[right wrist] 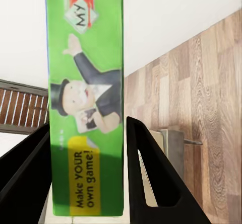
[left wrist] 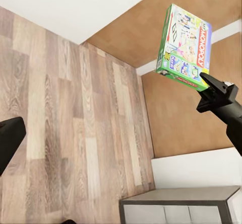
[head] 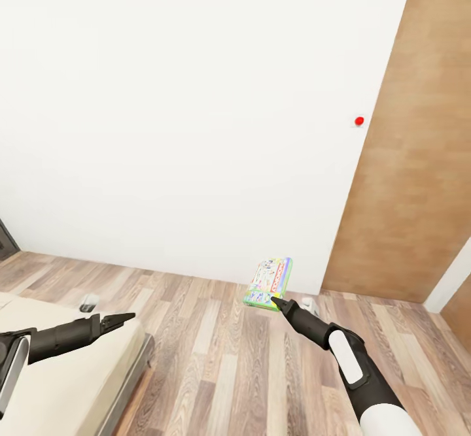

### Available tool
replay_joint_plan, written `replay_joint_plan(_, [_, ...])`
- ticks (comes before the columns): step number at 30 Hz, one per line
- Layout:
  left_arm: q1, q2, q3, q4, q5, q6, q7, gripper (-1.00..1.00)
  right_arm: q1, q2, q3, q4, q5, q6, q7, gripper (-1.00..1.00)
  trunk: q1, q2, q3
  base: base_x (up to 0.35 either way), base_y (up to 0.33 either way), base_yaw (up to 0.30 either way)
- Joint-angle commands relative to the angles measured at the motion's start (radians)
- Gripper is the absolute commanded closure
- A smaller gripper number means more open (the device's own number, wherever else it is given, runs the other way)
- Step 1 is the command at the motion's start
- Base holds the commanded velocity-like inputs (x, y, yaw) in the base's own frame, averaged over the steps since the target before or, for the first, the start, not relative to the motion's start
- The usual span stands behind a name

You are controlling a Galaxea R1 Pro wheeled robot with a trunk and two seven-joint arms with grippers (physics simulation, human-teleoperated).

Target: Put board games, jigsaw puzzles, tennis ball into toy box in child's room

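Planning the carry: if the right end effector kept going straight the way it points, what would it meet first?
Probably the white wall: the right end effector, shut on the board game, points there over bare floor. Depth is unclear.

Bright, even light all round, no glare on the white wall (head: 196, 109). Soft faint shadows on the wood floor (head: 248, 357). Everything crisp, edges slightly stretched toward six o'clock.

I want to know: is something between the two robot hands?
Nothing stands there: the head view shows bare wooden floor between the left gripper and the right gripper, which holds the board game.
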Motion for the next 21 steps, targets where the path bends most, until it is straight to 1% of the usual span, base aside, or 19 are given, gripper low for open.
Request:
replay_joint_plan(1, [0.0,0.0,0.001,-0.001,0.003,0.008,-0.001,-1.0,-0.001,0.001,-0.005,0.0,-0.008,0.009,0.002,1.0,0.001,-0.002,-0.002,0.0,0.0,-0.279])
replay_joint_plan(17, [0.0,0.0,-0.001,-0.001,0.003,0.008,0.0,-1.0,-0.001,0.001,-0.005,-0.002,-0.008,0.008,0.003,1.0,0.001,-0.002,-0.002,0.0,0.0,-0.279])
replay_joint_plan(19, [0.0,0.0,-0.001,0.0,0.003,0.008,0.0,-1.0,-0.001,0.001,-0.005,-0.003,-0.009,0.008,0.005,1.0,0.001,-0.002,-0.002,0.0,0.0,-0.182])
replay_joint_plan(21, [0.0,0.0,-0.001,0.0,0.003,0.008,0.001,-1.0,-0.001,0.001,-0.005,-0.003,-0.008,0.008,0.022,1.0,0.001,-0.002,-0.002,0.0,0.0,-0.075])
